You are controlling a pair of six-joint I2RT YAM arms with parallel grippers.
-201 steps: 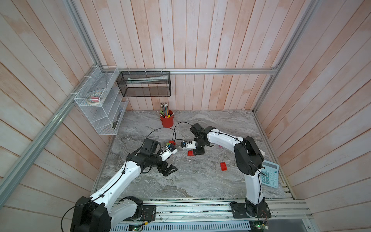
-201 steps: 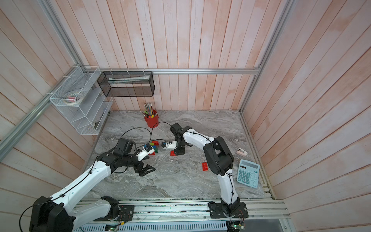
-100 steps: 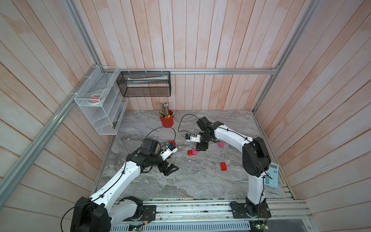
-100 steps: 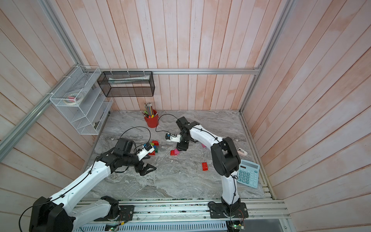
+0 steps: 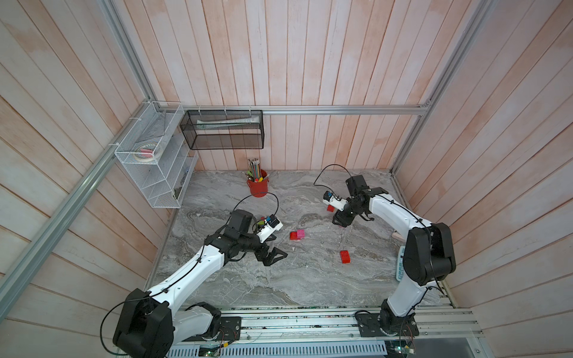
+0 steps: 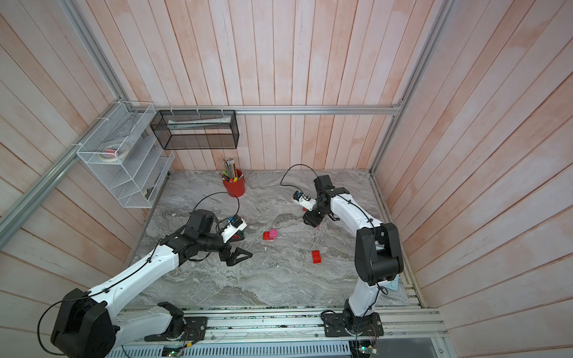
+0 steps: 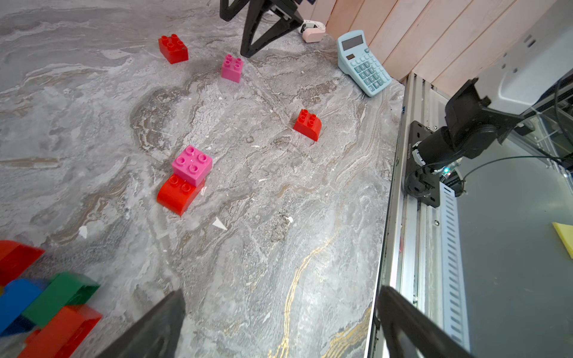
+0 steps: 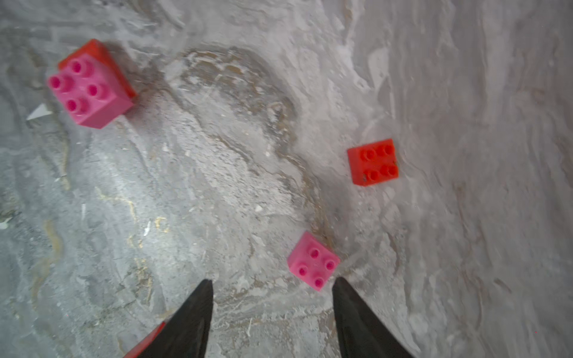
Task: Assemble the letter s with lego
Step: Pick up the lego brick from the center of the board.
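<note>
pink lego (image 5: 300, 233), red lego (image 5: 344, 256), pencil cup (image 5: 258, 187)

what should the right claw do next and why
Probably shift the right claw sideways to centre it over the loose pink brick. Its jaws stand open and empty, and the brick lies on the table off-centre, close by one fingertip, so closing now would likely miss or nudge it.

You're working in a robot lab test cell set up like a desk: wood-panel walls (image 5: 310, 55) behind an aluminium frame (image 5: 341, 110), marble-print tabletop (image 5: 294, 279), left arm (image 5: 198, 269) and right arm (image 5: 393, 214) bolted to a slotted base rail (image 5: 310, 324). Office props you'll see: white wire shelf (image 5: 161, 183), black mesh tray (image 5: 223, 144), red pencil cup (image 5: 259, 187), blue calculator (image 7: 362, 65).
</note>
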